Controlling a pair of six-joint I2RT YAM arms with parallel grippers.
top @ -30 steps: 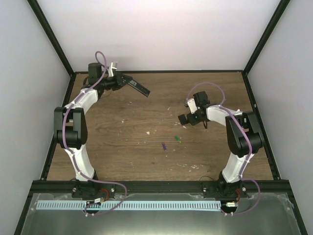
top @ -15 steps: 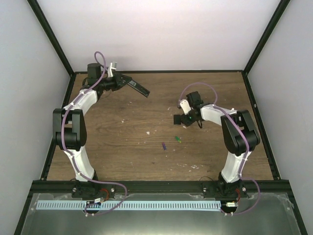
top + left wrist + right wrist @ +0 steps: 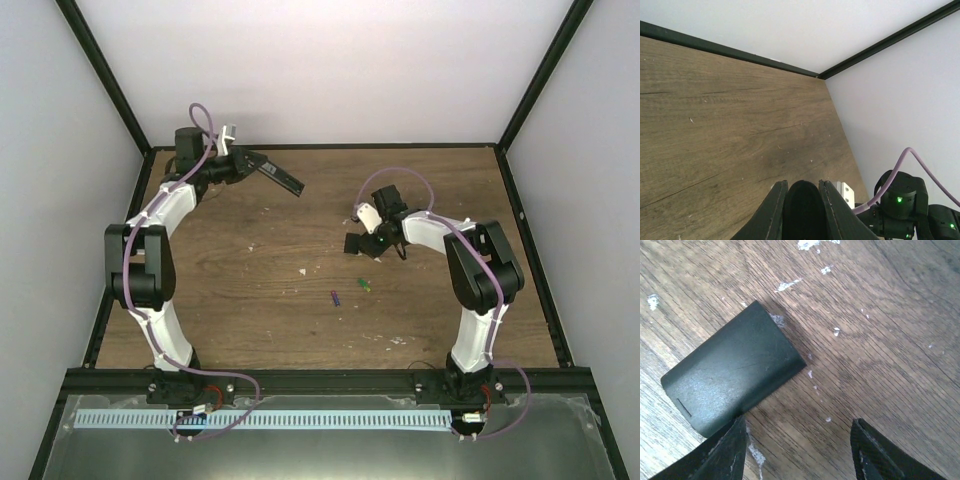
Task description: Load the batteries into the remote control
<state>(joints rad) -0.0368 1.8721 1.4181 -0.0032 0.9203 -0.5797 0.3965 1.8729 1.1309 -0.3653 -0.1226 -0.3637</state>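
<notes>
**Remote control gripped, batteries loose**

Clamped by one end in the left gripper [image 3: 240, 165], closed tight around it: the remote control [image 3: 278, 177], raised above the wooden table [image 3: 240, 300]. Well off to the remote's near right, lying close together: green battery [image 3: 363, 285] and purple battery [image 3: 336, 298]. Just beyond those, also right of the remote: right gripper [image 3: 800, 450], spread open over a black rounded plate [image 3: 732, 372], probably the battery cover, amid white specks [image 3: 785, 286].
</notes>
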